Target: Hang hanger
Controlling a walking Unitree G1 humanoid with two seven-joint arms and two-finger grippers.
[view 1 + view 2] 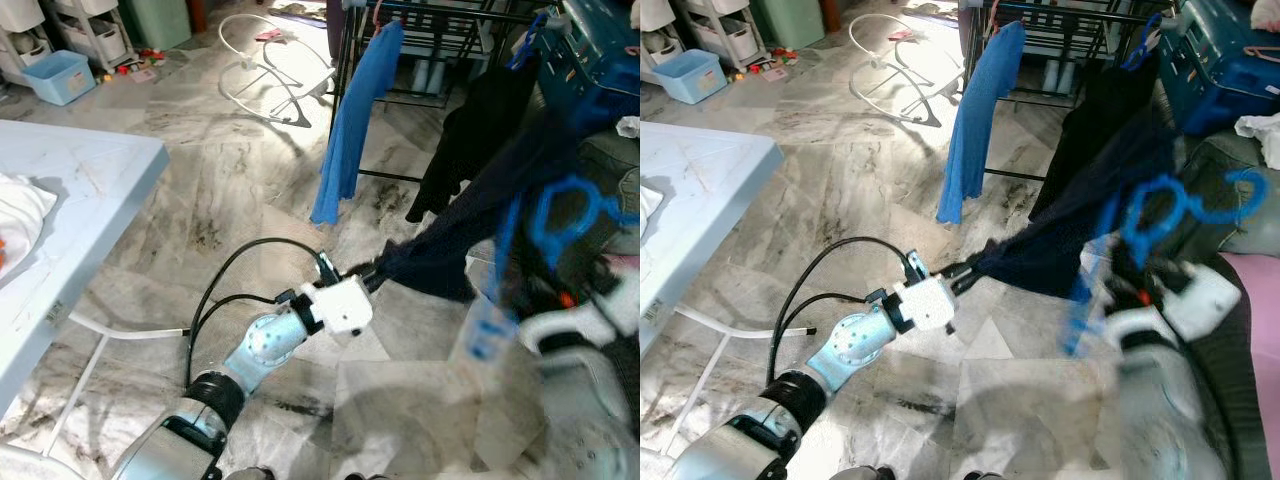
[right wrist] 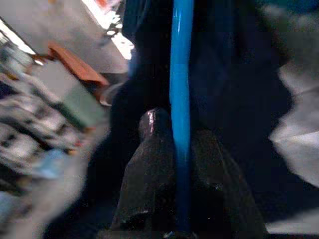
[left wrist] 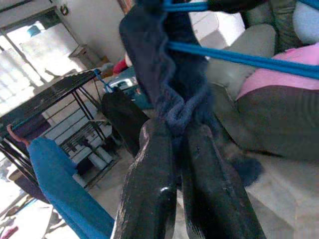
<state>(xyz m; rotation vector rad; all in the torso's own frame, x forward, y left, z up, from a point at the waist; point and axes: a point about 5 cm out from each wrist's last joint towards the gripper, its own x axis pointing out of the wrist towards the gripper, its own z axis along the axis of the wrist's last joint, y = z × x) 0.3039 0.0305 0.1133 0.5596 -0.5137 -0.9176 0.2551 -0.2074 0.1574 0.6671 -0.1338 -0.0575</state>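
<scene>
A dark navy garment [image 1: 470,215] stretches between my two arms, draped on a blue plastic hanger [image 1: 560,215]. My left gripper [image 1: 372,276] is shut on the garment's lower edge [image 3: 174,112], its fingers [image 3: 149,189] pinching bunched cloth. My right gripper [image 2: 179,144] is shut on the hanger's blue bar [image 2: 180,74], blurred by motion at the right of the eye views. A black drying rack [image 1: 430,40] stands behind, with a blue cloth [image 1: 352,125] and a black garment [image 1: 475,135] hanging from it.
A white table [image 1: 80,190] with white cloth lies at the left. A blue bin [image 1: 58,76] and white wire frame [image 1: 270,70] sit on the marble floor beyond. A teal case [image 1: 590,55] and sofa cushions are at the right.
</scene>
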